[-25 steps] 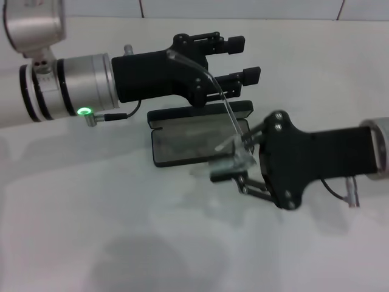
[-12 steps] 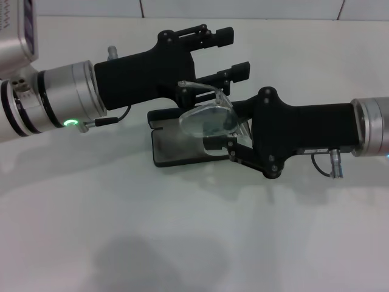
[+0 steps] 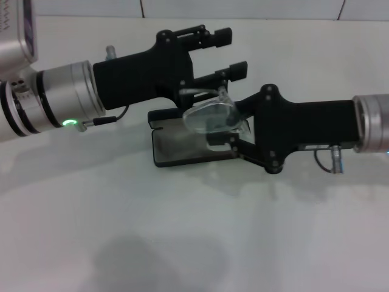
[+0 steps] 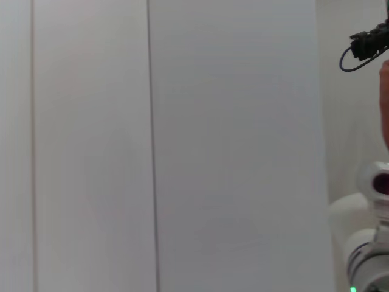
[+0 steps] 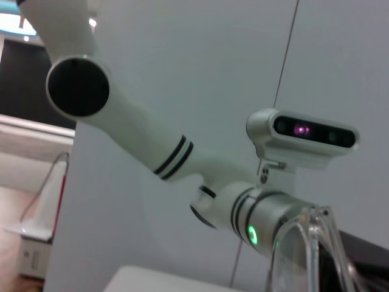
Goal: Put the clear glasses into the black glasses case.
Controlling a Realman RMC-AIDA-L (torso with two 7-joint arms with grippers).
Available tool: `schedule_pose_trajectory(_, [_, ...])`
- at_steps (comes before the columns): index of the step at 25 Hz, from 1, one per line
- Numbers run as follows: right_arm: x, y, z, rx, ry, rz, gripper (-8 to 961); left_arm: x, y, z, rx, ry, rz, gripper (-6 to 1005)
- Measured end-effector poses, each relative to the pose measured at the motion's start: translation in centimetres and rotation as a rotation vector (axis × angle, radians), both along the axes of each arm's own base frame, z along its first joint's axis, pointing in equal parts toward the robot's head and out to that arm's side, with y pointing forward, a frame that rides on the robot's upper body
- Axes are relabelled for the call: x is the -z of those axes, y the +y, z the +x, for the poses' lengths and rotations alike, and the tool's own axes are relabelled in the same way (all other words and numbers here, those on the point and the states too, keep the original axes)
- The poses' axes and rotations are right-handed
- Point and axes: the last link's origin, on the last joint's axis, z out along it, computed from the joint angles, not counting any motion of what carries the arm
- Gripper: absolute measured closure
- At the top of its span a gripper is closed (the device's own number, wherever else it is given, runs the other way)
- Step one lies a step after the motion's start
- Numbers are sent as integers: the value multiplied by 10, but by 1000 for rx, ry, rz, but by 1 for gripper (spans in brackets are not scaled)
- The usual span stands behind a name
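Clear glasses (image 3: 211, 115): colourless wraparound lens, thin transparent arms, centre of head frame, held above the black glasses case (image 3: 182, 146). Case lies open on the white table (image 3: 182, 243), grey lining up, lid raised at the far side. Right gripper (image 3: 222, 139) enters from the right, fingers closed on the glasses' lower edge. Left gripper (image 3: 234, 55) in the upper centre, fingers spread apart, holding nothing, behind the glasses. Bare table fills the lower frame.

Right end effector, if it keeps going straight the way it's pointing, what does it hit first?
Probably the left end effector: the right end effector, shut on the clear glasses, points that way above the open black glasses case. Depth is unclear.
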Motion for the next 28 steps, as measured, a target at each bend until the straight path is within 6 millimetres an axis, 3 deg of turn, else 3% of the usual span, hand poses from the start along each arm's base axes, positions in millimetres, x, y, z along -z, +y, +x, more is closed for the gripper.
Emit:
schedule_pose_trajectory(6, [-16, 0, 23, 9, -110, 129, 833, -17, 12, -17, -103, -27, 122, 373])
schedule_pose_trajectory(9, [-11, 2, 26, 23, -191, 190, 829, -34, 22, -35, -230, -66, 205, 373])
schedule_pose_trajectory(15, [23, 4, 18, -7, -405, 377, 820, -49, 22, -55, -333, -120, 261, 373])
schedule_pose_trajectory(28, [78, 1, 6, -143, -603, 613, 801, -46, 23, -53, -343, -128, 241, 374])
